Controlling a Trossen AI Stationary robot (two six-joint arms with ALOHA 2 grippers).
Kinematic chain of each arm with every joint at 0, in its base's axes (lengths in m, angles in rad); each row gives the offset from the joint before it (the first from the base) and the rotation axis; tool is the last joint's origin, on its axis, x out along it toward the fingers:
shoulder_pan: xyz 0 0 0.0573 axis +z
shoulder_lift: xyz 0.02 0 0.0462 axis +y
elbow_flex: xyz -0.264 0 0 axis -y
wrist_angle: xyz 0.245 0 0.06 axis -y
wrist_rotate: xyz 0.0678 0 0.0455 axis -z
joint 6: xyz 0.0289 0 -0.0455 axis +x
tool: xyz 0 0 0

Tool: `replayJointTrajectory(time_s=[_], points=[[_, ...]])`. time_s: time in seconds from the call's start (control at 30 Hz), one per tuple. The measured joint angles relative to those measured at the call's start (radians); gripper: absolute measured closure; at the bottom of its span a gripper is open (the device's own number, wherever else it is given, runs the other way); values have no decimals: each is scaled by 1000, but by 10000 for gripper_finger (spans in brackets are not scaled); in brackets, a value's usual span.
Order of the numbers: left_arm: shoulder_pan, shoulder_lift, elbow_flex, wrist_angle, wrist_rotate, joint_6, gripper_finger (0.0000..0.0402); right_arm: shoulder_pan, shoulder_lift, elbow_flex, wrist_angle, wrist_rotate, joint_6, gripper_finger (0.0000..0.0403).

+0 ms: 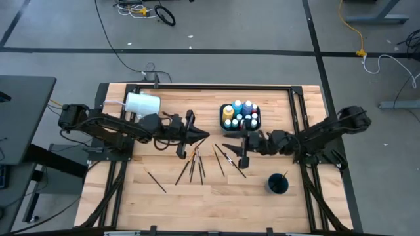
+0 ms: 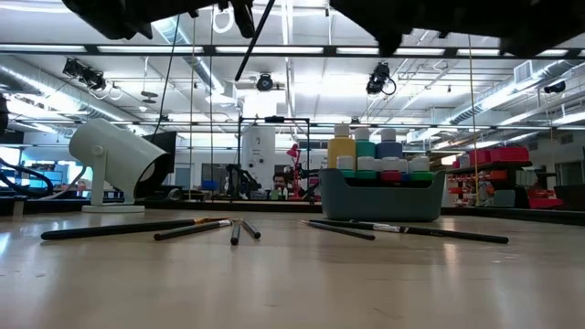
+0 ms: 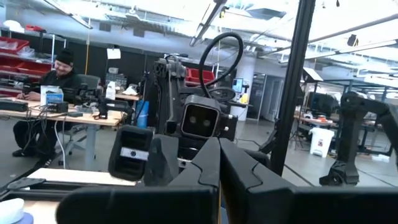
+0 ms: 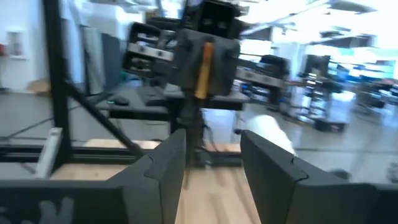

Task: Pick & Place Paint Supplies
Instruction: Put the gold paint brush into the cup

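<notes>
The paint bottles (image 1: 240, 113) stand in a dark caddy (image 2: 384, 196) right of the table's middle. Several dark-handled brushes (image 1: 191, 165) lie flat on the wood in front of it, with one more (image 1: 156, 181) nearer the left. My left gripper (image 1: 200, 136) hovers above the table's middle, pointing right, shut on a brush (image 2: 252, 41). My right gripper (image 1: 226, 148) faces it from the right, open and holding nothing (image 4: 211, 155), above the brushes (image 1: 228, 157). My left gripper holds a thin brush pinched between its two shut fingers, which lie level and point toward the table's right. The brush's orange-brown section (image 4: 202, 62) shows at the fingers. Its dark handle (image 2: 252, 41) slants down below them, lifted clear of the table.
A large white lamp stands at the far left. A dark cup (image 1: 278, 183) with a brush in it stands near the right front. Bare wood lies along the near edge. A person sits at a desk beyond the table (image 3: 59, 74).
</notes>
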Motion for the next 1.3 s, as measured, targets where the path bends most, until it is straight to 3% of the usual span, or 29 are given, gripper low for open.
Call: replayJointTrajectory(time_s=[0.2,0.4,0.73,0.87,1.1,1.3], points=[[0,0,0,10,-1,16,398,-60,99,141,-32,-65,5,245],[0,0,0,10,1,15,398,-96,140,259,-193,-145,52,245],[0,0,0,-2,1,31,397,-121,139,303,-218,-222,77,247],[0,0,0,-1,-6,49,398,-125,139,303,-219,-224,77,279],[0,0,0,-4,-40,56,397,-126,139,303,-219,-221,48,386],[0,0,0,-7,-33,56,388,-123,138,303,-226,-221,69,381]])
